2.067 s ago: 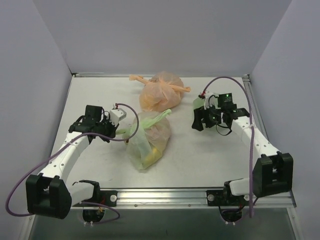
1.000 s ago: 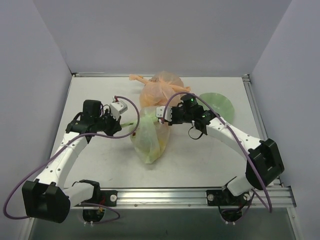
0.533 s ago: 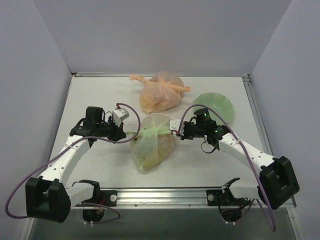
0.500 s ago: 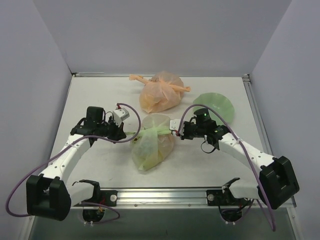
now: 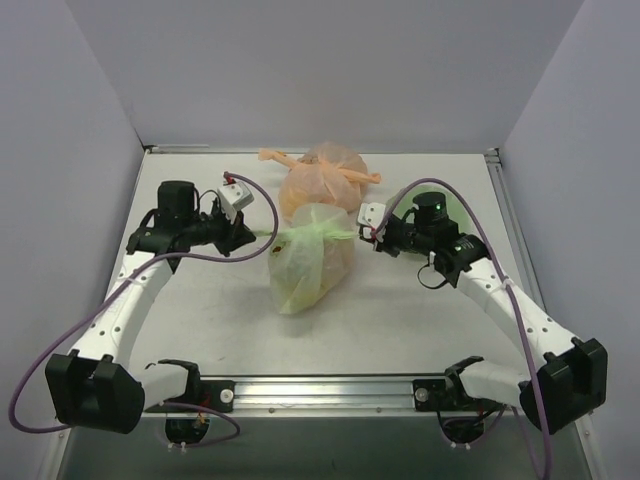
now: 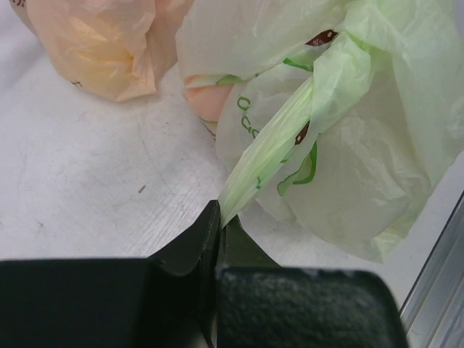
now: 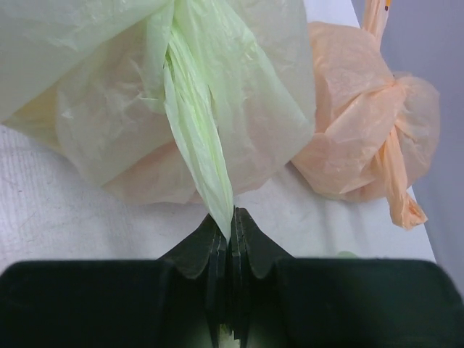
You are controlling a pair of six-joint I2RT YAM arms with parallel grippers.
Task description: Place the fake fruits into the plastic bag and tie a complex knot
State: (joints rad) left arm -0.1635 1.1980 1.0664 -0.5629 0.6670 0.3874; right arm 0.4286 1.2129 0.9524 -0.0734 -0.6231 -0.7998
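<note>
Left jaws: clenched on a pale green handle strand, which is drawn into a thin cord running from the tips up to the plastic bag. Right jaws: clenched on the second handle strand, pinched right at the tips. In the top view the two strands leave the bag's top to opposite sides, nearly level and stretched tight.

Bag position: middle of the desk, between the two wrists, with its body sagging toward the near edge. Fake fruits: inside the bag, showing only as yellow and orange tints through the film; count cannot be told.

Edges and free room:
- Far side: the peach-orange knotted bag lies against the green bag's top, with no gap visible.
- Right: a pale green dish, mostly hidden under the right arm.
- Near side: bare desk from the bag to the metal rail and out between both forearms.
- Left: a strip of bare desk between the left arm and the side wall.

Surface: white, matte, lightly speckled. Plain walls close in the left, back and right sides.

Count: two arms, two bags, two handle strands, one dish.
</note>
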